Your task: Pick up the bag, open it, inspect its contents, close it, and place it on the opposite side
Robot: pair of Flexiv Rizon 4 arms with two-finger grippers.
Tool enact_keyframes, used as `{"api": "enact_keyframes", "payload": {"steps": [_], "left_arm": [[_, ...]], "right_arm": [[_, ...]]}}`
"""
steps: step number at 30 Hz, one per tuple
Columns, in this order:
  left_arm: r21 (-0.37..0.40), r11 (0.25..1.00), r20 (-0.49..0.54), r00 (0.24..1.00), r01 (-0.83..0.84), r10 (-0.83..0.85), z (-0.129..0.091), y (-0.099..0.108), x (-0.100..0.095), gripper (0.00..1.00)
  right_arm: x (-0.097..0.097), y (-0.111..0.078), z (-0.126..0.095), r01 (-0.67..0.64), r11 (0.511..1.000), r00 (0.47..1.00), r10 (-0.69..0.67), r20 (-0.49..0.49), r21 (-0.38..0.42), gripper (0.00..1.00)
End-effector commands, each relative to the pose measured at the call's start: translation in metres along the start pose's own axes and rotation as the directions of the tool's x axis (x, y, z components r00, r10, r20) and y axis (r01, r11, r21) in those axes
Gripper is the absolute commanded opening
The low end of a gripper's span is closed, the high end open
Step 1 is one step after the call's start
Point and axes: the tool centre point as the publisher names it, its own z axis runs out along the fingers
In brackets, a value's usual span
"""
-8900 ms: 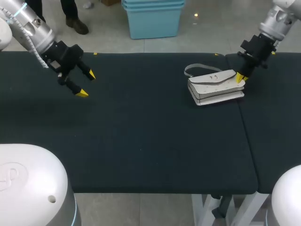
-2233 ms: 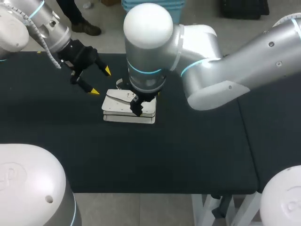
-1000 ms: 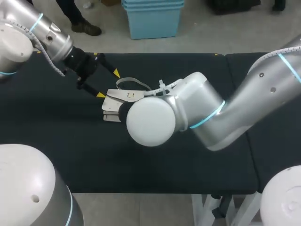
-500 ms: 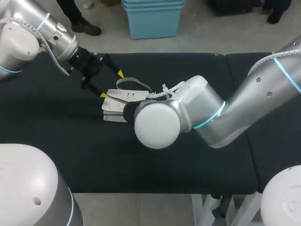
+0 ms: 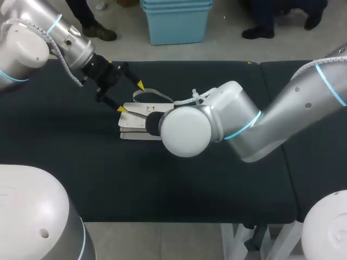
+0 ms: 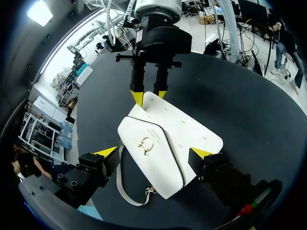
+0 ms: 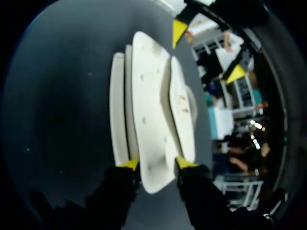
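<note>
White bag lies on the table left of middle, nearer the far edge, with the left gripper spread wide at its far left corner. From the left wrist, that gripper's tips flank the bag. From the right wrist, the right gripper pinches the bag's end.

Note the bag: its shell is smooth and white, with the look of leather or imitation leather, a soft sheen and dark piping along the edges. Its clasp is polished gold-coloured metal. The strap matches the shell. The counter is covered in dark matt cloth. The left arm and right arm have glossy white and silver housings. The left claw and right claw are matt black, and their yellow tips look like plastic.
</note>
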Motion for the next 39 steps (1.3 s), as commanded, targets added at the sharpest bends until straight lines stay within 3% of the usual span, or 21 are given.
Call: {"api": "enact_keyframes", "payload": {"steps": [1,10,11,13,20,27,33,35,39], "left_arm": [[0.007,1.000,-0.002,1.000,0.001,-0.001,0.003,0.004,-0.002,1.00],[0.014,1.000,-0.011,1.000,0.007,-0.007,0.006,0.005,-0.002,1.00],[0.014,1.000,-0.012,1.000,0.008,-0.007,0.006,0.005,-0.002,1.00],[0.016,1.000,-0.012,1.000,0.007,-0.007,0.007,0.005,-0.002,1.00],[0.022,1.000,0.016,1.000,-0.002,0.002,0.008,0.004,0.002,1.00],[0.006,0.995,0.054,0.993,-0.102,0.101,0.011,-0.007,0.005,1.00],[-0.014,0.983,0.113,0.977,-0.180,0.181,0.009,-0.019,0.012,1.00],[-0.034,0.981,0.124,0.973,-0.193,0.195,0.007,-0.022,0.016,0.89],[-0.075,0.979,0.133,0.972,-0.187,0.196,0.006,-0.026,0.024,0.87]], "right_arm": [[0.000,0.000,0.002,0.002,1.000,1.000,-0.002,0.007,-0.014,0.38],[0.003,0.003,0.005,0.012,1.000,1.000,-0.012,0.003,-0.024,0.33],[0.003,0.003,0.006,0.013,1.000,1.000,-0.013,0.001,-0.024,0.26],[0.003,0.003,0.006,0.012,1.000,1.000,-0.012,0.001,-0.024,0.00],[0.011,0.005,0.000,0.000,1.000,1.000,0.000,0.016,-0.031,0.00],[0.026,0.010,-0.005,-0.036,0.999,0.999,0.035,0.039,0.017,0.00],[0.026,0.010,-0.005,-0.036,0.999,0.999,0.035,0.039,0.017,0.00],[0.026,0.010,-0.005,-0.036,0.999,0.999,0.035,0.039,0.017,0.00],[0.026,0.010,-0.005,-0.036,0.999,0.999,0.035,0.039,0.017,0.00]]}}
